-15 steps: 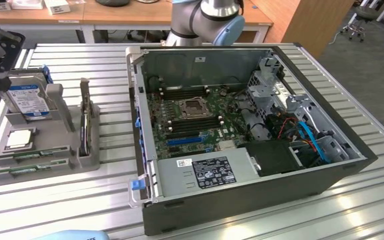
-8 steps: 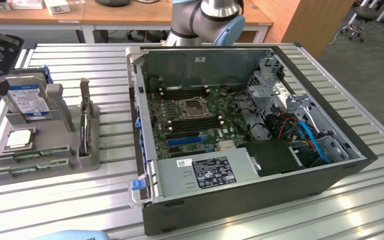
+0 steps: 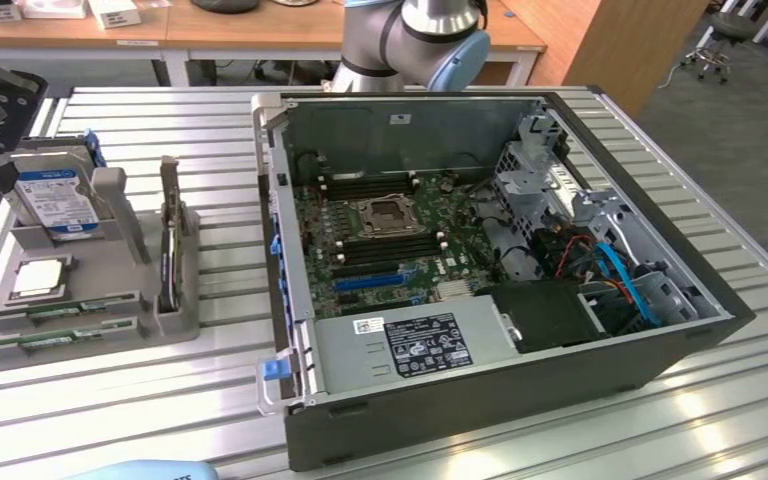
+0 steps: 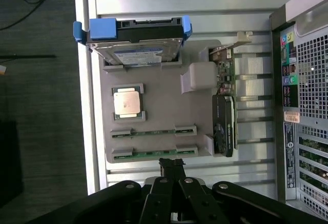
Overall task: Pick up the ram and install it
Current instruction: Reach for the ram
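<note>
Currently, the pincer [image 4: 171,165] is fully closed and empty; open it, then centre over the ram [image 4: 154,154] before descending.

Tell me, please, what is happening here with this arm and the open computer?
A robot arm's gripper hangs over the tray beside the open case. It is shut and holds nothing. Two ram sticks lie in their tray slots, one close to the gripper; neither is picked up yet. The hard drive and processor sit in the tray too.
</note>
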Controlling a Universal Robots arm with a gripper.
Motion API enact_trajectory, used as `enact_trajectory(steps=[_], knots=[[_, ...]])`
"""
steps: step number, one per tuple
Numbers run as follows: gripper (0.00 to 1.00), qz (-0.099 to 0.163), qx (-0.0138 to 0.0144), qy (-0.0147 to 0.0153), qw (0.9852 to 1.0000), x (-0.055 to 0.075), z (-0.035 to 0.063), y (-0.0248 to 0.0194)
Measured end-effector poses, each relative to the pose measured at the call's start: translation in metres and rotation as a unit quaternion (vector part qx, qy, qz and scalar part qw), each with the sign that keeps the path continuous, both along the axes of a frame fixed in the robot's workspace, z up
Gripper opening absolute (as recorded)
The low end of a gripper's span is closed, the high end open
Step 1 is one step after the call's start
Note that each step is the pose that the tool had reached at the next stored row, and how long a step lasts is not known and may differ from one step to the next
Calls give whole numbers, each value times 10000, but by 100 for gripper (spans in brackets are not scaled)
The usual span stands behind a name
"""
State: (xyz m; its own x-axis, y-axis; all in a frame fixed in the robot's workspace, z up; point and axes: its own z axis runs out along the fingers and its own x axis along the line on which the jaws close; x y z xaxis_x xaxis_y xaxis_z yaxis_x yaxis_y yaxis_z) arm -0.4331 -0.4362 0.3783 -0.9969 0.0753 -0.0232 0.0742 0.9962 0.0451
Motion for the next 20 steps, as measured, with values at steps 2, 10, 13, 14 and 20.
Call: enact_trajectory(steps=[2, 10, 13, 14, 20], knots=[[10, 0, 0, 0, 10000, 0, 0, 0], [10, 0, 1, -1, 10000, 3, -1, 0], [10, 0, 0, 0, 10000, 42, 0, 0], [10, 0, 0, 0, 10000, 57, 0, 0], [10, 0, 0, 0, 10000, 172, 0, 0]])
